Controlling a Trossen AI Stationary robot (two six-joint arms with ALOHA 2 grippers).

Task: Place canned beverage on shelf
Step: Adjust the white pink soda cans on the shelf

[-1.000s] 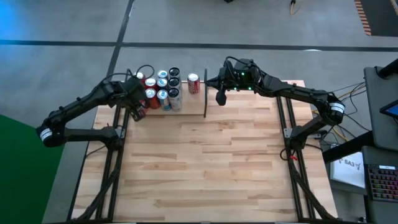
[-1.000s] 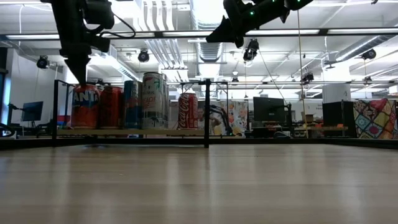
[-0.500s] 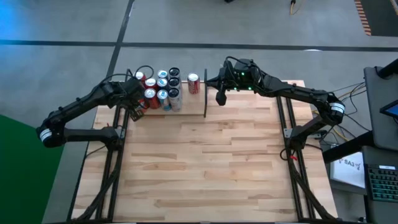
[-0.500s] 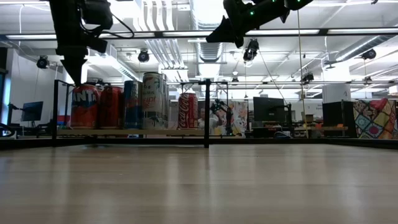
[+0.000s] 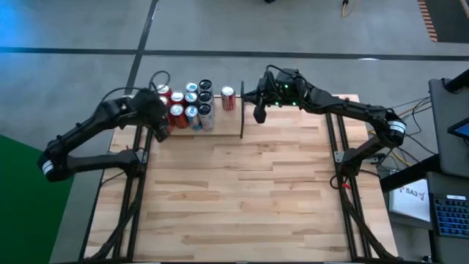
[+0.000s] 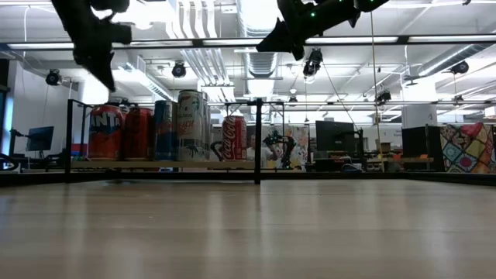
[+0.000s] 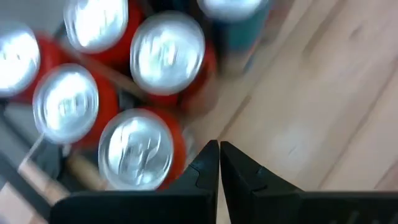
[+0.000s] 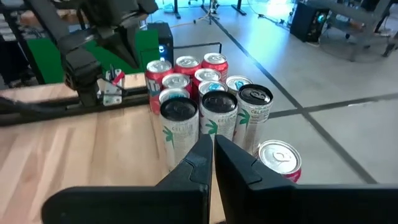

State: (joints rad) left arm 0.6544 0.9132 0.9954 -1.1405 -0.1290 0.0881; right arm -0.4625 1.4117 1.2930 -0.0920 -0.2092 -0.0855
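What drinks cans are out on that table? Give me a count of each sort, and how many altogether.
Tall white cans: 3
Shorter cans packed in the same cluster, mostly red, some with blue: 8
Red Coca-Cola can standing apart from the cluster: 1
Total: 12 cans

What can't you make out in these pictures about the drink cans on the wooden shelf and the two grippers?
- Back-row cans: low view, hidden behind the front cans.
- Red cans' labels: left wrist view, blurred; only silver tops show.
- Shelf rods: high view, too thin to trace.
- Left gripper: high view, too small; low view, cut off by the top edge.
- Right gripper: shut, empty.
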